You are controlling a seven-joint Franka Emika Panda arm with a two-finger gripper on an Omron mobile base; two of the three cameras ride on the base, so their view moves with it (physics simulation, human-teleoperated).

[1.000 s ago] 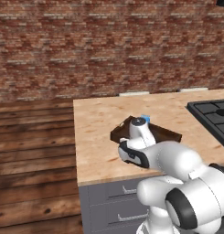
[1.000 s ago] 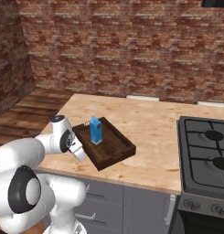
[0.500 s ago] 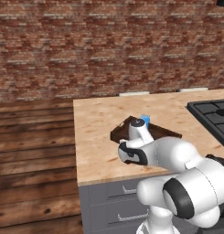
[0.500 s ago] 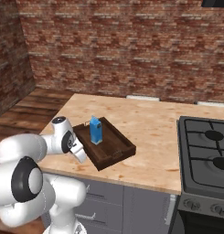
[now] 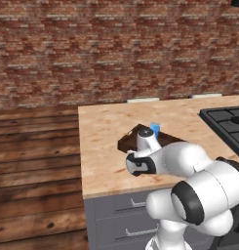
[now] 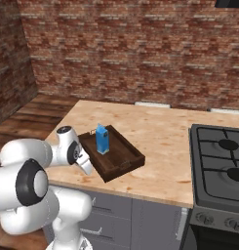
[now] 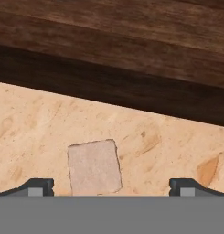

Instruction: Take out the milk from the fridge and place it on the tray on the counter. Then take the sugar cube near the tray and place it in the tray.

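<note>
While the milk [image 6: 102, 138] already stands in the tray [image 6: 122, 164], the sugar cube [image 7: 94, 166] lies on the table [image 7: 35, 130] beside it, between the wide-open, empty pincer [image 7: 111, 186]. Likely light, rigid and crumbly; pinch its flat sides gently.

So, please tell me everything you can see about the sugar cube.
The sugar cube is a small pale block, off-white with a slight pinkish-beige tone, matte and faintly grainy, with softly rounded corners. In the hand view it lies flat on the light speckled counter, turned slightly askew, just outside the dark wooden wall of the tray, not touching it. It sits between the two fingertips of the open tool, closer to one fingertip, and nothing grips it yet.
</note>
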